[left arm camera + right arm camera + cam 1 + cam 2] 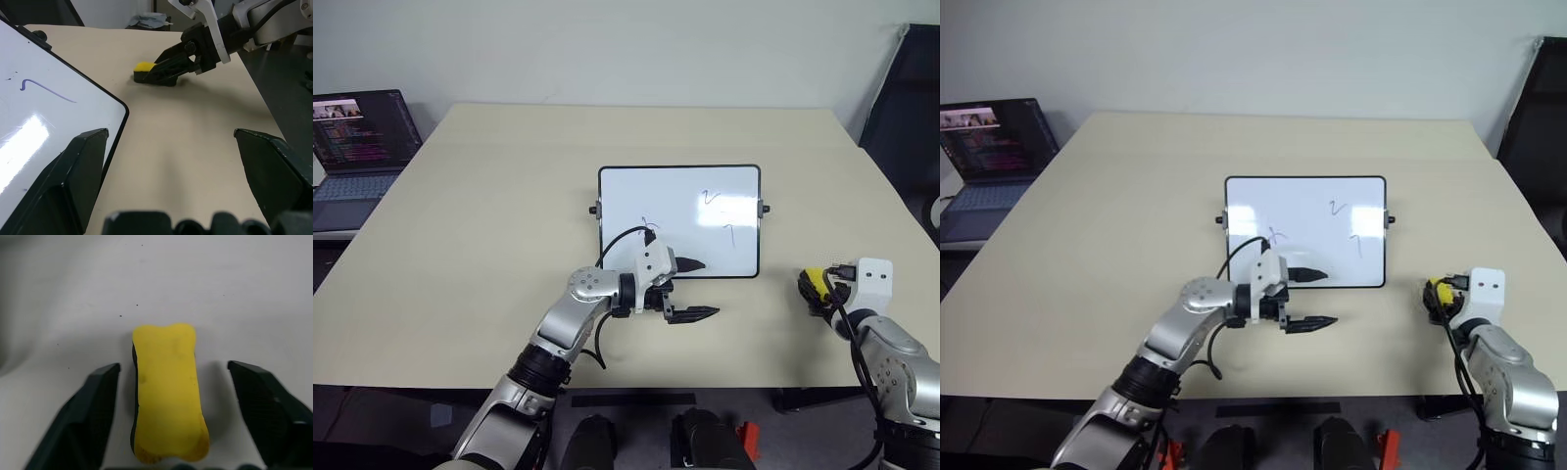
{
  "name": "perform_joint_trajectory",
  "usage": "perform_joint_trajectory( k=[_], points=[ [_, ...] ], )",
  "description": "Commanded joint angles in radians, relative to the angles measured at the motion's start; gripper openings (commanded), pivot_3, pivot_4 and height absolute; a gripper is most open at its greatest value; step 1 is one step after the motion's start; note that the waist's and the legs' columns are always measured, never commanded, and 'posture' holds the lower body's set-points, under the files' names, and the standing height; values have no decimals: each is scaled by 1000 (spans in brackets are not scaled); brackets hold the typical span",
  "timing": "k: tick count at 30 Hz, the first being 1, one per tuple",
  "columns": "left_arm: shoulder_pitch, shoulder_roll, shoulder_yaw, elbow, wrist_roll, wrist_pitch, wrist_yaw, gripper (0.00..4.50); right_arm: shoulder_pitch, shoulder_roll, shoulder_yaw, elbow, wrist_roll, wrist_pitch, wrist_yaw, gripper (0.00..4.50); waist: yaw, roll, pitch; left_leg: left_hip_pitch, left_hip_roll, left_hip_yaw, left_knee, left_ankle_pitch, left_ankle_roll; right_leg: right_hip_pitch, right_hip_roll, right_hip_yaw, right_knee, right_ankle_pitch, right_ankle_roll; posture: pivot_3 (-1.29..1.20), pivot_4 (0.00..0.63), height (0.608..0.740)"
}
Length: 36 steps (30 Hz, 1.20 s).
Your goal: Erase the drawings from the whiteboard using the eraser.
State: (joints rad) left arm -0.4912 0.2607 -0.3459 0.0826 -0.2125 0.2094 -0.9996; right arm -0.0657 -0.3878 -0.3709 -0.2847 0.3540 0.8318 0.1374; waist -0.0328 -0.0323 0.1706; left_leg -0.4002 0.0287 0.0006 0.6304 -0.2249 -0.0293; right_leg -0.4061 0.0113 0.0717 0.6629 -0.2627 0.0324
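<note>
The right claw (168, 421) straddles the eraser (166, 401) on the bench (509, 196), fingers apart, not yet gripping. The left claw (690, 289) hangs open, empty, at the whiteboard (636, 196) edge. An off-centre squeeze could skid the eraser away.

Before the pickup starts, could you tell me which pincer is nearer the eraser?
Right. The right pincer straddles the eraser, fingers apart on both sides; the left pincer hovers at the whiteboard's near edge.

Right gripper (1436, 294) around eraser (1443, 291) beside whiteboard (1263, 211)
</note>
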Motion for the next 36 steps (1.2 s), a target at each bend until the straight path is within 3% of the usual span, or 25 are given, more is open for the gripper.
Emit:
perform_joint_trajectory(
  k=[1,3,5,17,24,36],
  points=[
    [-5,-11,-1,-23,10,-25,11,4500,-13,-13,-23,-14,4,-23,9,2380,0,0,0,0,0,0,0,0,0,0,0,0,0,0,0,0,150,740],
    [-6,-14,-1,-22,9,-24,12,4500,-13,-10,-25,-15,5,-21,7,1597,0,0,0,0,0,0,0,0,0,0,0,0,0,0,0,0,150,740],
    [-9,-15,4,-17,9,-25,11,4500,-14,-8,-27,-16,7,-18,5,1093,0,0,0,0,0,0,0,0,0,0,0,0,0,0,0,0,150,740],
    [-11,-1,9,5,45,-37,49,4500,0,-45,44,-52,-60,-74,20,1090,0,0,0,0,0,0,0,0,0,0,0,0,0,0,0,0,150,740],
    [-26,-20,51,82,161,-153,240,4500,32,1,128,-136,-133,-281,20,1090,-1,0,0,0,0,0,0,0,0,0,0,0,1,0,0,0,150,740],
    [-67,-53,48,179,229,-238,319,4500,-188,63,299,-49,-202,-356,39,1090,1,0,0,0,0,0,0,0,0,0,0,0,1,0,0,0,150,740]
  ],
)
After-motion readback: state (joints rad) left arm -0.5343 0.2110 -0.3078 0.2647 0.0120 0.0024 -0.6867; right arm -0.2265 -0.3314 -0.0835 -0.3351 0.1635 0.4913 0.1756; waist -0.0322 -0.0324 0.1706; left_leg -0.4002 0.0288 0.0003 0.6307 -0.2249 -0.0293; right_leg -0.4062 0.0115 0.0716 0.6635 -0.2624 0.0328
